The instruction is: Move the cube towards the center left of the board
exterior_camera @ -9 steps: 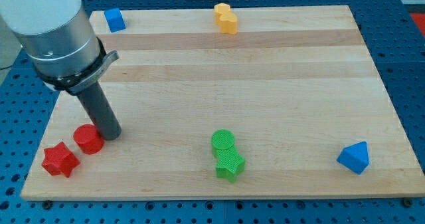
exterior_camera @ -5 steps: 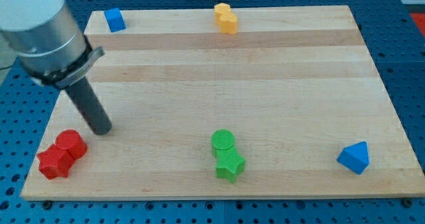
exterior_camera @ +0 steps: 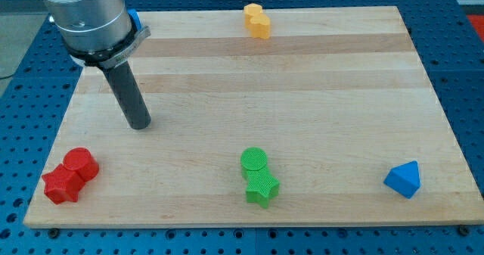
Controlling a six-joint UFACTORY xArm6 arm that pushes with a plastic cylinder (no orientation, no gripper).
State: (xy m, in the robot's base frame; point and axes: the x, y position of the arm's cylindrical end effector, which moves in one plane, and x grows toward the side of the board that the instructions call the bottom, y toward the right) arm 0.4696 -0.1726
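Now my tip (exterior_camera: 141, 124) stands on the worktop (exterior_camera: 302, 96) at centre left, having left the red cylinder (exterior_camera: 82, 164) and red star (exterior_camera: 59, 185), which touch at the view's bottom left, and travelled up toward the blue cube (exterior_camera: 134, 17), partly hidden behind the arm at the top left. Judged from this, the cube's push has not begun. No jaws exist on this rod, and no writing is legible.
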